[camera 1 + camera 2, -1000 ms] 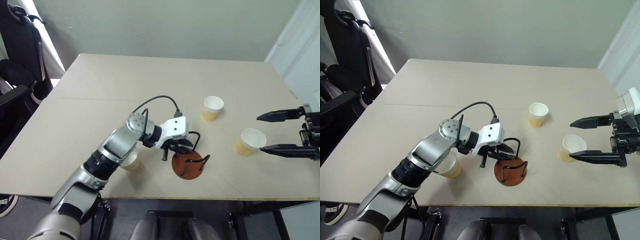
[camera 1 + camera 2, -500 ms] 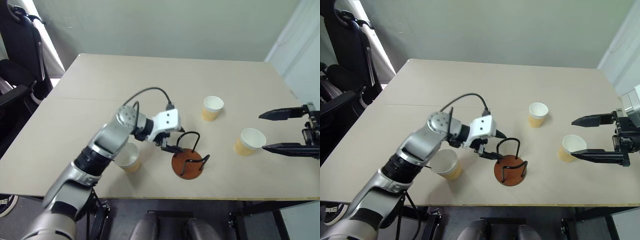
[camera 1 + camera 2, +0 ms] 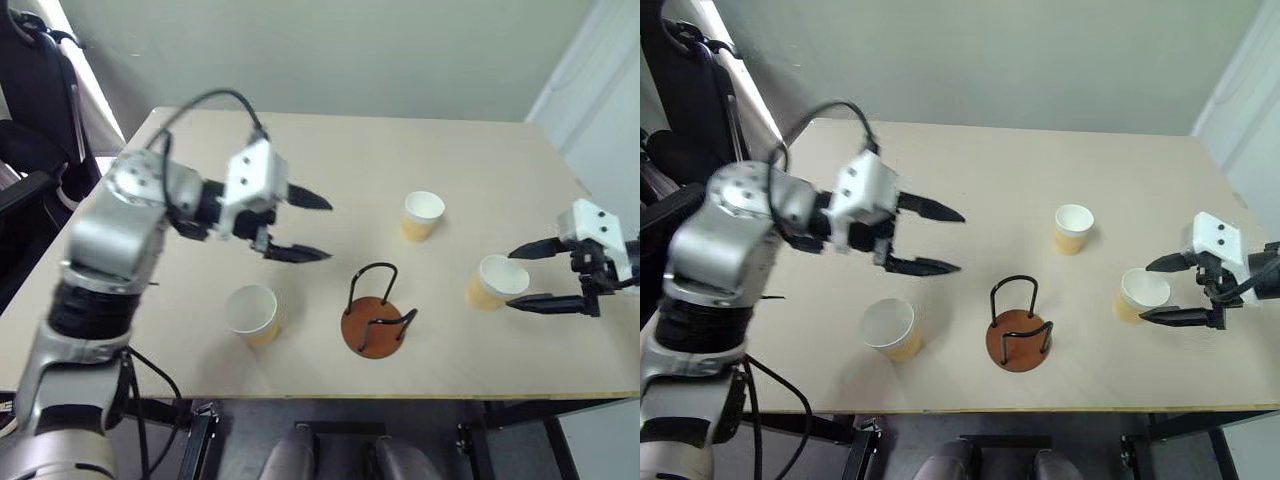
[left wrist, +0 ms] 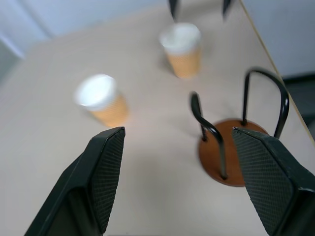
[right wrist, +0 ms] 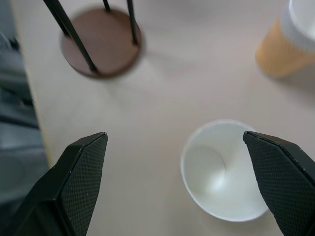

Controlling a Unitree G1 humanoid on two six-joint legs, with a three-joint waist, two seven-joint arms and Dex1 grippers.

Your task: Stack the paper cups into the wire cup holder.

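The wire cup holder [image 3: 374, 318] stands upright and empty near the front edge of the beige table [image 3: 330, 160]. Three paper cups stand upright and apart on the tabletop: one [image 3: 252, 314] to the holder's left, one [image 3: 422, 215] behind it and to the right, and one [image 3: 492, 281] at the right. The left gripper [image 3: 315, 228] hangs above the table, left of the holder, fingers spread and holding nothing. The right gripper [image 3: 524, 277] has its fingers spread wide to either side of the right-hand cup, not touching it.
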